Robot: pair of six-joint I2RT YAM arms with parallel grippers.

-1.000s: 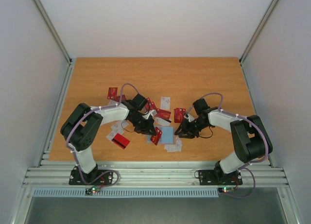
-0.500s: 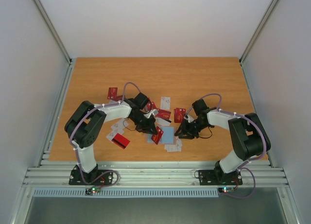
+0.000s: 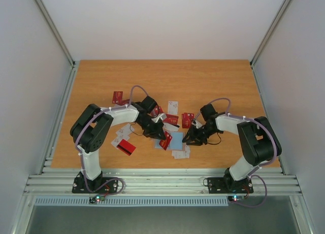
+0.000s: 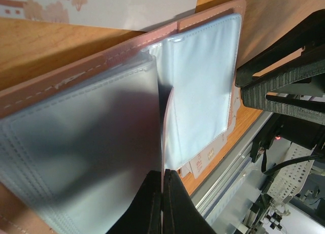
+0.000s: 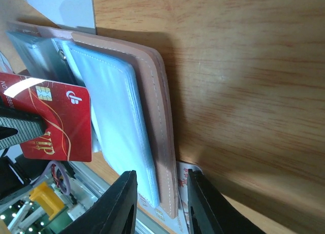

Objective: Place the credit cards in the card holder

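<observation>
The card holder [image 3: 177, 139] lies open on the table, tan cover down, blue-grey pockets up. My left gripper [image 3: 161, 136] is shut on a red credit card [image 3: 165, 139] held on edge over the holder's left half. In the left wrist view the card [image 4: 165, 127] is edge-on between the shut jaws [image 4: 163, 186], its tip at the pocket leaves [image 4: 198, 87]. My right gripper [image 3: 188, 138] is open. Its jaws [image 5: 161, 193] straddle the right edge of the holder's right half [image 5: 157, 122]. The red card also shows in the right wrist view [image 5: 56, 122].
More cards lie loose: a red one [image 3: 126, 147] at the front left, red ones [image 3: 118, 97] at the back left, red and white ones [image 3: 173, 106] behind the holder, white ones [image 3: 180, 154] under its near edge. The right fingers [image 4: 284, 87] are close to my left gripper.
My left gripper has shifted slightly right and away with the red card, closer over the holder. The right gripper has stayed at the holder's edge.
</observation>
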